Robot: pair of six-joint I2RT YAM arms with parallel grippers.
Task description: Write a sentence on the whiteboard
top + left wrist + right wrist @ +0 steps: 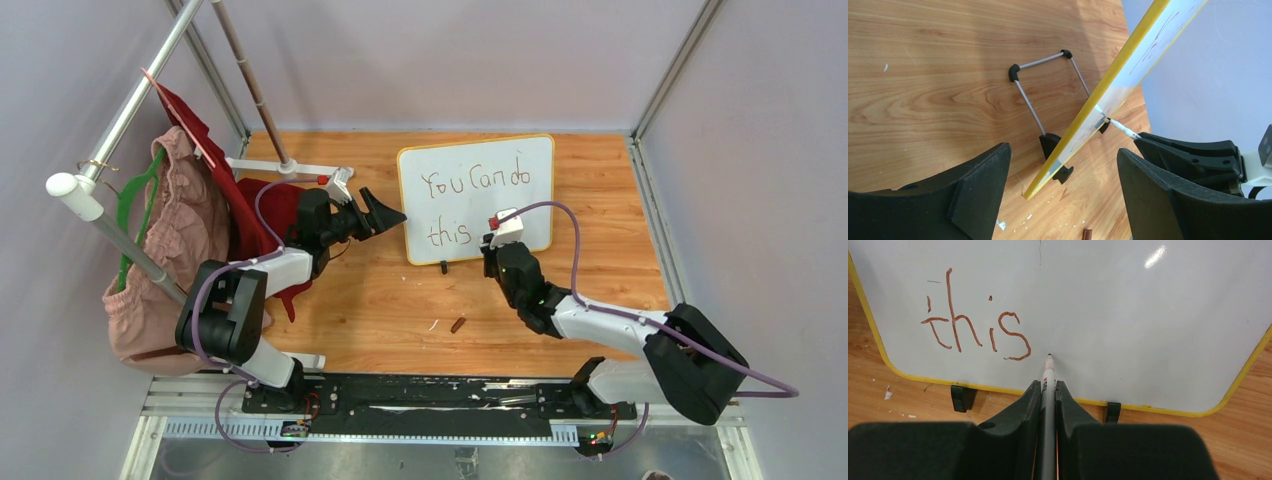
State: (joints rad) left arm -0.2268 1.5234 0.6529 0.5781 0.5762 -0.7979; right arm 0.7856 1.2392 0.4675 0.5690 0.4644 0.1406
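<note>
Whiteboard (470, 207), a flat white rectangle with a thin yellow-orange rim and rounded corners, stands tilted straight ahead of the right tool (1048, 385). That tool is clamped shut on a slim white-and-grey marker pen (1048, 374) that juts forward from between its fingers. The pen's dark tip sits at the board's face, though I cannot tell how hard it presses. Just left of the tip is the end of the thin reddish-brown handwritten sentence (476, 182), reading "You Can do" above and "this" below. No full stop shows after the "s", so that dot looks like the one mark left to make. Below the tip, two small black clip feet (962, 397) carry the lower rim on the light wooden worktop (380, 300). The left tool (1062, 150) is spread wide, the yellow side edge running up between its fingers, and neither pad visibly bears on it. Beyond those fingers a thin grey wire stand (1043, 95) props the back. I would judge the whiteboard light, stiff and slick-faced, likely to tip or skid under pen pressure. The side rim looks the best place to hold it, well away from ink that would probably smear. Nearer the arm bases lies a small brown pen cap (458, 324).
</note>
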